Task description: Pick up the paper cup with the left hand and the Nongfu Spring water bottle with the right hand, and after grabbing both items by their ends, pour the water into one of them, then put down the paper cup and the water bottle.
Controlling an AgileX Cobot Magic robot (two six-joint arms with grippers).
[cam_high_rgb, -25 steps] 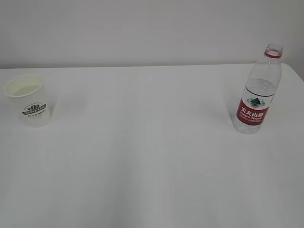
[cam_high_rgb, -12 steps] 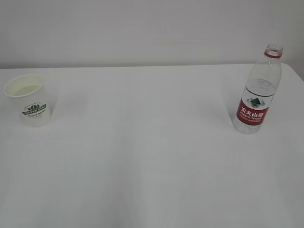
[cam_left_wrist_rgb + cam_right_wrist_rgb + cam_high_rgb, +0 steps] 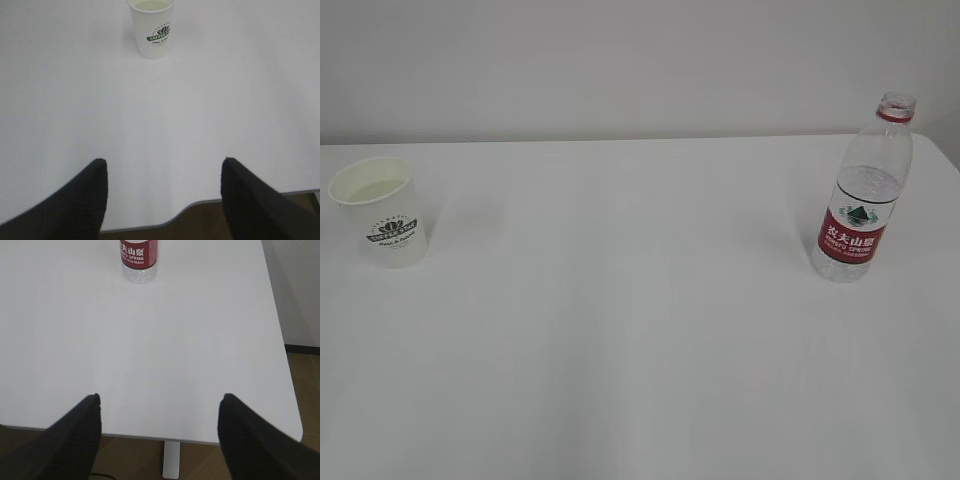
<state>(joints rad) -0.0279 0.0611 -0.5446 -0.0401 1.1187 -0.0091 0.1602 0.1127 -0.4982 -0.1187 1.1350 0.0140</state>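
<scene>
We see the paper cup [image 3: 379, 212] upright at the far left of the white counter [image 3: 640, 330] and the Nongfu Spring water bottle [image 3: 863, 192] upright at the far right, uncapped, well apart from each other. Neither arm shows in the exterior view.

In the left wrist view the left tool [image 3: 162, 192] is spread wide and empty, hanging back over the counter's near edge, with the cup [image 3: 152, 26] far ahead and slightly left of centre. The right tool [image 3: 159, 430] is likewise spread and empty, bottle base [image 3: 139, 260] far ahead, left of centre.

Risks as we judge them:
- The cup looks light and thin-walled, so a hard squeeze could crush it, and an off-centre approach could knock it over. It seems to hold a pale pool, so tipping it would spill.
- The bottle has no cap; a bump at the neck could topple it and spill onto the counter.
- Both targets sit off the tools' centre lines; unless realigned, one finger may hit first and shove the target.
- The ribbed clear plastic may slip or dent.
</scene>
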